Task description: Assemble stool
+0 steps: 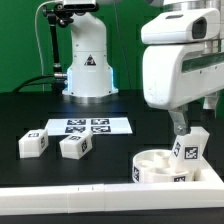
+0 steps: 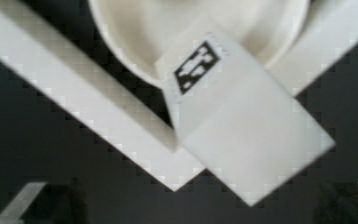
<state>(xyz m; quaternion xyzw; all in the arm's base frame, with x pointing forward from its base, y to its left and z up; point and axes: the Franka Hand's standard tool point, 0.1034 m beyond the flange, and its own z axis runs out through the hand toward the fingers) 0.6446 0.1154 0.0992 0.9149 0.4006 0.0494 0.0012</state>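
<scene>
Tool (image 1: 191,124) hangs wide over leg (image 1: 189,150) in seat (image 1: 150,168), wall (image 1: 60,202) just beside.

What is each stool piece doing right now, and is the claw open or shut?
claw: open, holding nothing
seat: lying flat beside the border wall, holes facing up
leg in seat: standing up in the seat, not gripped
two loose legs: lying on the table, not attached
</scene>
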